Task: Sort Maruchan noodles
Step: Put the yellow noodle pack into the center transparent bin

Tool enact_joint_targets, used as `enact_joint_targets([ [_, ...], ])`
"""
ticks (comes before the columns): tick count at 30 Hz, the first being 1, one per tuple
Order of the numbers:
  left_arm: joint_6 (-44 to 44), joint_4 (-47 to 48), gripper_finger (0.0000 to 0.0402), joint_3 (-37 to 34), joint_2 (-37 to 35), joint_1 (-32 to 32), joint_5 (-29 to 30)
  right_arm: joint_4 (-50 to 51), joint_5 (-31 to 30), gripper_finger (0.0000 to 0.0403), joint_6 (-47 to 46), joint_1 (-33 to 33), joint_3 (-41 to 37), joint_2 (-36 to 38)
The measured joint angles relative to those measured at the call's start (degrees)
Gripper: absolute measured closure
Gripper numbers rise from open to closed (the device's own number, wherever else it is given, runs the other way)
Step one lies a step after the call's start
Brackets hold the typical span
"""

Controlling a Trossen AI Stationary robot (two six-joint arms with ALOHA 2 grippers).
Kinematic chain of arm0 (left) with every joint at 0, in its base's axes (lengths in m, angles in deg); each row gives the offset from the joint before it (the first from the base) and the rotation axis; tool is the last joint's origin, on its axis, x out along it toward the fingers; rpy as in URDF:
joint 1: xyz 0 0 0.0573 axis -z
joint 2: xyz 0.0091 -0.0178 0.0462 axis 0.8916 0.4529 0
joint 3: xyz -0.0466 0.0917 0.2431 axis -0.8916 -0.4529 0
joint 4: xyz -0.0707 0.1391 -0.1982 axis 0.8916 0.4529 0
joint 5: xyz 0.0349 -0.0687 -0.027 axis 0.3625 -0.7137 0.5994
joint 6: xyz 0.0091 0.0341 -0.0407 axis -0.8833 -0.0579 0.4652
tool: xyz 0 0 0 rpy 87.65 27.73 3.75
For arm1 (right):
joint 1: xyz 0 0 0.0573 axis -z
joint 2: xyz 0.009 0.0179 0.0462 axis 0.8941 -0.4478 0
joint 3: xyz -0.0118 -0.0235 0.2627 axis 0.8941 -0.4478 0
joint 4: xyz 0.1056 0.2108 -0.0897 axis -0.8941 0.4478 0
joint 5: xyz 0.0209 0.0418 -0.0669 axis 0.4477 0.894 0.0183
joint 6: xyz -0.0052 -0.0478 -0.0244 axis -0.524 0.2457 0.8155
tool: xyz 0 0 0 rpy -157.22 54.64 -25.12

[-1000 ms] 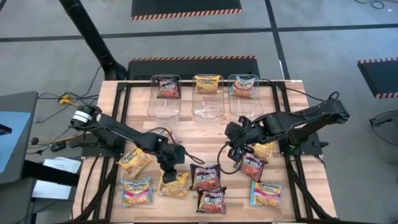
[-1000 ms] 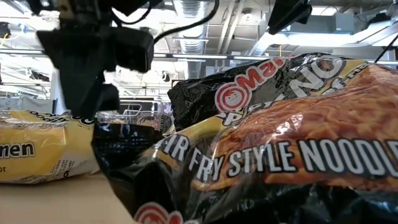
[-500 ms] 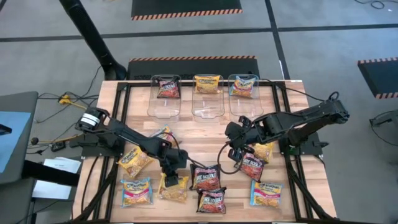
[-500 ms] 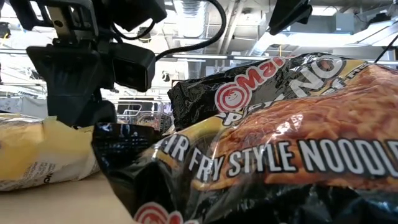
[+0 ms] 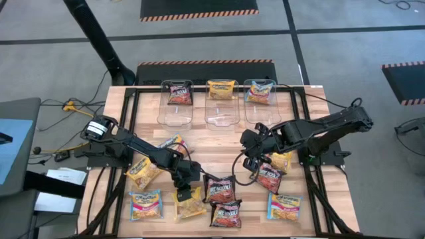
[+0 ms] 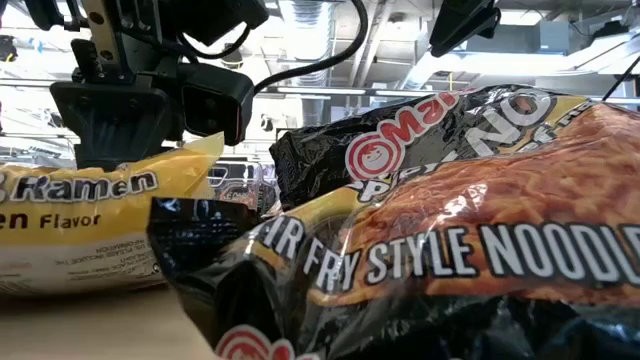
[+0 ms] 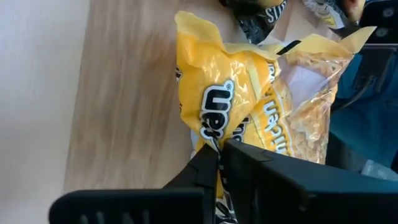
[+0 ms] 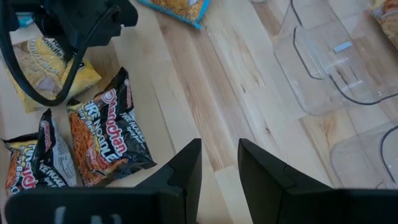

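The yellow packet [image 6: 90,225] reads "Ramen" and "Flavor"; the dark packet [image 6: 450,240] reads "FRY STYLE NOODLE".

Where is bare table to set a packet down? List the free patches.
Free: the wood strip between the three clear tubs and the packets, ahead of the right gripper. Crowded: the front, where the left gripper pinches a yellow packet beside dark packets.

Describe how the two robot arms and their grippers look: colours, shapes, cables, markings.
Both arms are black, built of slim jointed segments. The left arm carries a white band near its base; the right arm is all dark. Black cables loop off both wrists. The left gripper has two flat, angular black fingers tapering to wedge tips; the right gripper has the same blocky black fingers. No lettering is legible.
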Motion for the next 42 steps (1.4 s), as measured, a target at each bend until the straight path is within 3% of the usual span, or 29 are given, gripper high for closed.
enact_joint_targets([
  [12,-4.91,4.59,0.0401,-0.15,-4.81,-1.72,-1.84,0.13,-0.09,0.0275,-0.01,1.44,0.0,0.0],
  [21,-9.28,10.8,0.0401,-0.13,-11.72,-6.21,-0.7,-0.1,-0.09,0.0275,0.05,5.95,0.02,0.0],
  [32,-14.61,13.41,0.0401,-0.11,-12.28,-10.58,-0.62,-0.26,0.22,0.0275,0.11,13.73,0.02,0.0],
  [35,-15.22,13.54,0.0401,-0.11,-12.28,-11.27,-1.75,-0.42,5.02,0.0275,0.02,16.19,0.02,0.0],
  [42,-15.28,13.59,0.0401,-0.11,-12.28,-11.63,-3.37,-3.23,25.08,0.0275,3.64,16.63,0.02,0.0],
])
